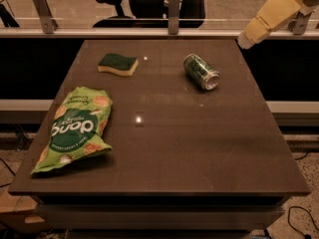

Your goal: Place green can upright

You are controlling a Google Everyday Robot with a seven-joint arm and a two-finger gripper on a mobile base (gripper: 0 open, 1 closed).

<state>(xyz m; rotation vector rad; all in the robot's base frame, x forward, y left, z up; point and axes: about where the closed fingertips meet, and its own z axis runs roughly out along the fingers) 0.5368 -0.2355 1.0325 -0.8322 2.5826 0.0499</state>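
Tabletop w/ small dark green metal drink can (201, 71) lying on its side, upper right of centre.

Can rests on flat dark brown table (199, 148), shiny silver end facing lower right. Cream-coloured robot gripper (249, 36) hangs at upper right of frame, just past table's far right corner, apart from can; whether its grip is wide or narrow can't be told. Green-topped yellow sponge (118, 63) sits upper left of centre. Large crinkled green snack bag (75, 128) lies at left, mid-frame.
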